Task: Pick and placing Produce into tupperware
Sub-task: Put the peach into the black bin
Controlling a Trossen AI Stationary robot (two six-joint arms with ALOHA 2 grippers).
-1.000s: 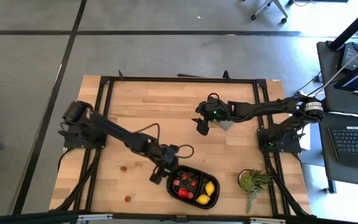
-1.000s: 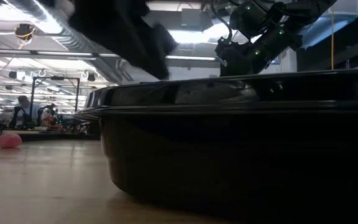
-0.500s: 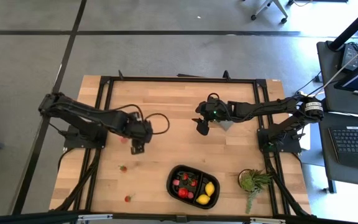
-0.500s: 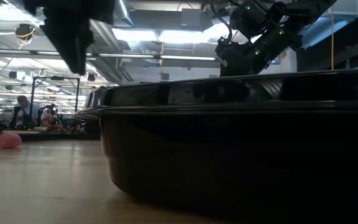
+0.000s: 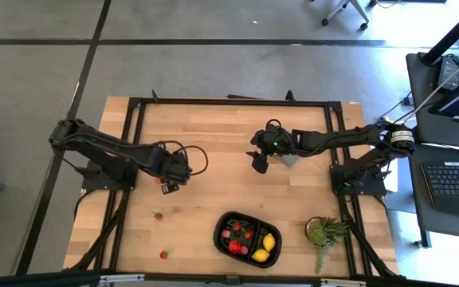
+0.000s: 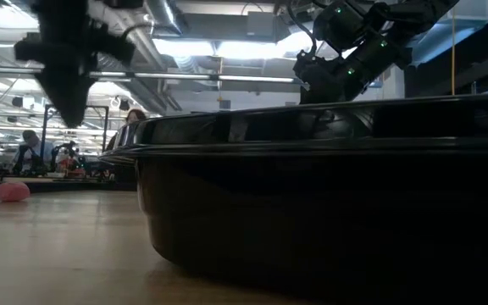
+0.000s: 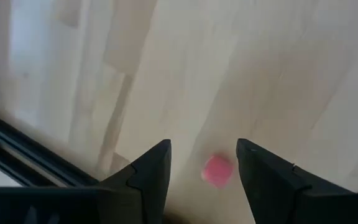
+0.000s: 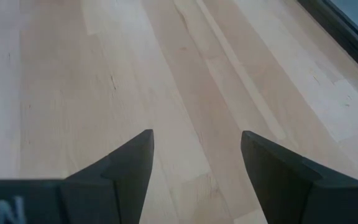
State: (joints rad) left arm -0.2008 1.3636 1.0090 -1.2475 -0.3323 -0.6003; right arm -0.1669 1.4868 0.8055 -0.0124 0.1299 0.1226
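The black tupperware tray [image 5: 247, 237] sits near the table's near edge and fills the low view [image 6: 329, 195]. It holds two yellow lemons [image 5: 266, 247] and red strawberry bits [image 5: 236, 237]. Two more red bits [image 5: 157, 215] [image 5: 164, 254] lie on the wood to its left. My left gripper [image 5: 168, 186] hovers open over the table's left part, and another pink-red bit [image 7: 217, 169] lies on the wood below, between its fingers. My right gripper [image 5: 258, 165] waits open above the table's middle.
A grey block [image 5: 289, 159] lies beside my right gripper. A green potted plant [image 5: 323, 233] stands right of the tray, near the table's near right corner. A black frame [image 5: 229, 102] rims the table. Bare wood lies between the two grippers. People sit in the room behind [image 6: 32, 152].
My left gripper has swung away from the tray's left end, toward the table's left and far side, and now hangs over a pink-red bit on the wood. The tray and its produce have stayed put.
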